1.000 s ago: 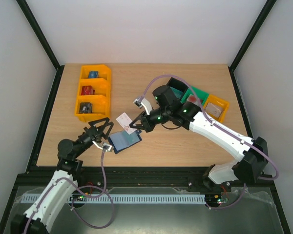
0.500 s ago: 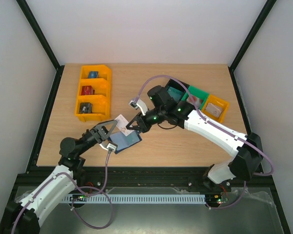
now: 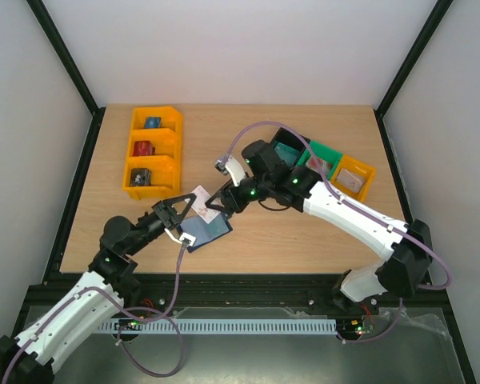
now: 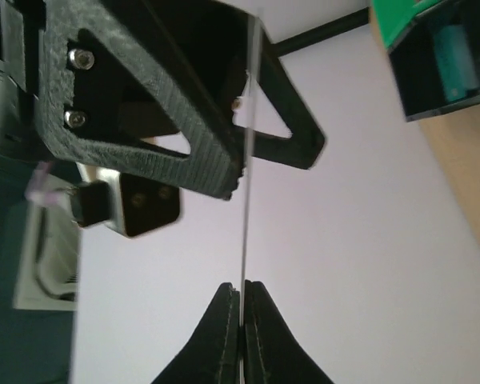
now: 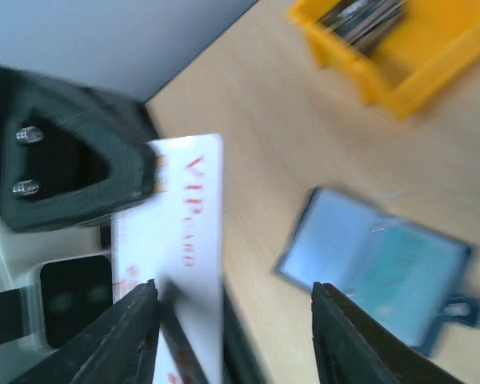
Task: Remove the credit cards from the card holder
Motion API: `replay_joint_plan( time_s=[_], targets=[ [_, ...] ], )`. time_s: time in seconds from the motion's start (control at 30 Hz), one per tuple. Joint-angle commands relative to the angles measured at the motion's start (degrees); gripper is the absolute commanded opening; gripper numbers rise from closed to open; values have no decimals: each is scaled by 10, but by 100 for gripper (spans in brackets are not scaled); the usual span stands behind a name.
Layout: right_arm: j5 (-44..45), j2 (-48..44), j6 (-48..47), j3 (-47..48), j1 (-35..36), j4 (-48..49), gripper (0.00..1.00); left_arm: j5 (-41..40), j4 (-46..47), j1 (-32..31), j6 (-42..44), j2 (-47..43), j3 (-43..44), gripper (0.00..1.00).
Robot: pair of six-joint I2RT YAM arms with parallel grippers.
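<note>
A white credit card [image 3: 202,200] with red "VIP card" lettering [image 5: 176,232] hangs above the table. My left gripper [image 3: 190,210] is shut on its edge; in the left wrist view the card [image 4: 246,160] shows edge-on, pinched between the fingertips [image 4: 242,294]. My right gripper [image 3: 222,206] stands just right of the card with its jaws apart [image 5: 236,324], the card close by its left finger [image 5: 132,328]. The dark navy card holder [image 3: 207,232] lies open on the table below, showing a pale blue panel and a teal card [image 5: 404,264].
A yellow three-compartment bin [image 3: 154,156] with small items stands at the back left. Black [image 3: 286,148], green [image 3: 326,158] and yellow [image 3: 355,177] bins sit in a row at the back right, behind the right arm. Black frame rails edge the table.
My left gripper reached up to the card and shut on it. My right gripper, shut on the card before, has opened and let go.
</note>
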Motion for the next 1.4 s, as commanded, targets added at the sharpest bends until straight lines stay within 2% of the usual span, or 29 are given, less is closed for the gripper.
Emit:
replay_joint_plan(
  time_s=[0.0,0.1,0.17,0.27,0.37,0.47,0.57,0.63,0.77,0.87,1.0,1.1,1.17,1.2,1.27,1.3,1.37],
  targets=[
    [240,-61,0,12,-2,19,52,-92,-251,-25,-122,-12,83,2],
    [292,-108,-87,-1,7,40,54,-61,-467,-37,-256,8,176,2],
    [289,-151,-175,-17,21,67,56,-50,-580,-43,-297,25,205,2],
    [280,-198,-319,-68,70,119,54,-74,-614,-56,-342,40,217,2],
    [269,-217,-475,-122,140,132,55,-96,-578,-57,-397,51,226,2],
    [339,-227,-576,-195,208,185,56,-93,-559,-58,-410,50,227,2],
    [422,-211,-640,-223,254,231,52,-94,-551,-59,-412,50,224,3],
    [467,-199,-659,-236,268,266,48,-96,-548,-60,-412,49,223,2],
    [494,-188,-675,-265,268,341,48,-96,-545,-61,-412,47,222,2],
    [507,-164,-662,-261,268,355,45,-95,-544,-62,-411,48,221,2],
    [532,-134,-655,-256,268,342,35,-93,-534,-65,-420,48,223,3],
    [525,-131,-647,-259,266,334,40,-92,-533,-65,-425,47,225,2],
    [523,-130,-641,-260,262,331,38,-89,-535,-65,-426,47,225,3],
    [524,-126,-638,-258,259,327,32,-87,-536,-65,-426,47,226,2],
    [530,-120,-624,-251,256,321,6,-82,-536,-65,-426,45,227,2],
    [535,-116,-616,-247,255,317,2,-79,-536,-65,-429,46,228,2],
    [533,-117,-593,-239,253,314,2,-71,-534,-66,-440,45,231,2]
  ],
)
